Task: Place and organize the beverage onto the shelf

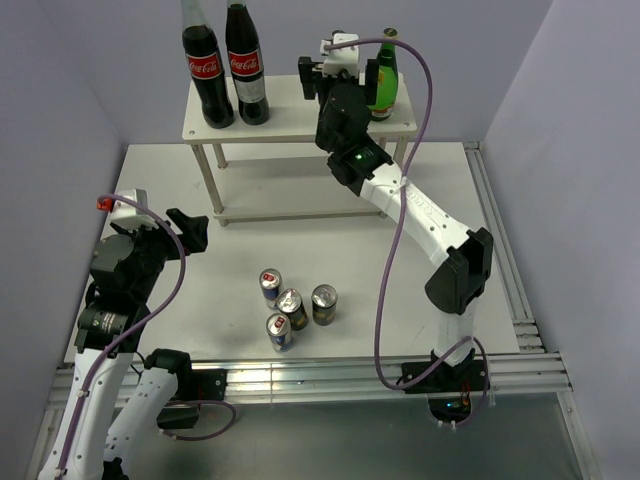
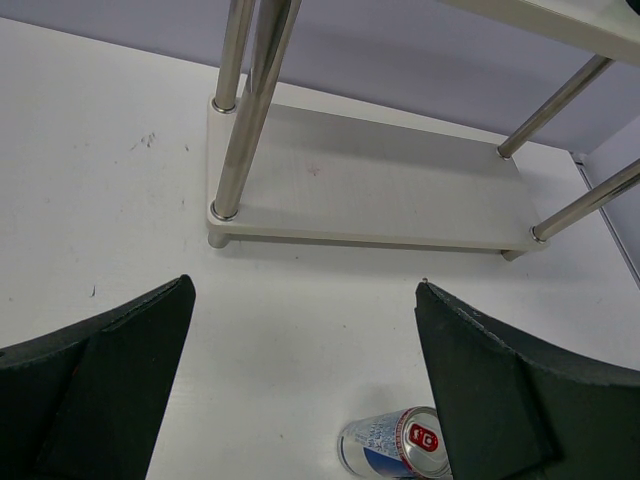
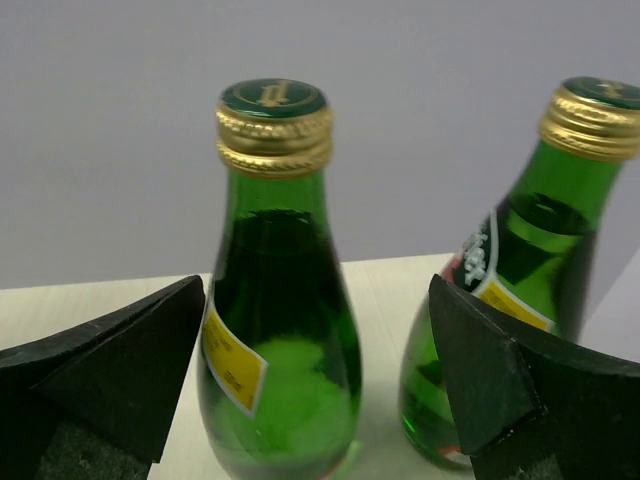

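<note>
Right jaws wide open astride one green bottle point(image 3: 280, 270) on top board of shelf point(image 1: 290, 118), gripping nothing; second bottle point(image 3: 520, 260) just beside. Left jaws open, empty, near four cans point(image 1: 295, 308) on worktop point(image 1: 240, 335). Judged: bottles placed; next, grasp a can squarely.

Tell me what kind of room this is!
Probably a robot testing lab, not a kitchen or shop. The left arm and right arm are bolted to a metal rail at a white table. Plain walls box in the table, and a small white shelf stands on it.
</note>
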Controlling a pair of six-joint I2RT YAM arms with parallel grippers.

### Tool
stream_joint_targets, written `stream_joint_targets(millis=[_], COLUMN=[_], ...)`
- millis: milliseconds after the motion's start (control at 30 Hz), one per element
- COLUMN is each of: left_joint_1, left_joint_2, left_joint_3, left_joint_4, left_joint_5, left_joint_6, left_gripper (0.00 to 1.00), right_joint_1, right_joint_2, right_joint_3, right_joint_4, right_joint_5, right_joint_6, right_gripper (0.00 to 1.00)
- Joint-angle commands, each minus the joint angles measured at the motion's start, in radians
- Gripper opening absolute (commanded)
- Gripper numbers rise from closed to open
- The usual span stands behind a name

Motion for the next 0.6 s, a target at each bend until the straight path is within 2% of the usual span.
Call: stream_joint_targets(millis=[0,567], left_joint_1=[-0.001,-0.001], left_joint_2=[-0.007,-0.005], left_joint_3=[-0.003,-0.002], left_joint_4=[0.036,0.034], left_joint_5=[-0.001,-0.016], left_joint_6=[0.014,0.014], left_gripper=[0.99,0.99], right_joint_1=[0.007,0.062], right_joint_2=[-0.099,-0.345], right_joint_3=[-0.04,-0.333], right_joint_4=[0.035,0.038], right_joint_5=[0.017,-0.064], right_joint_6=[0.027,0.099], right_gripper=[1.0,1.0])
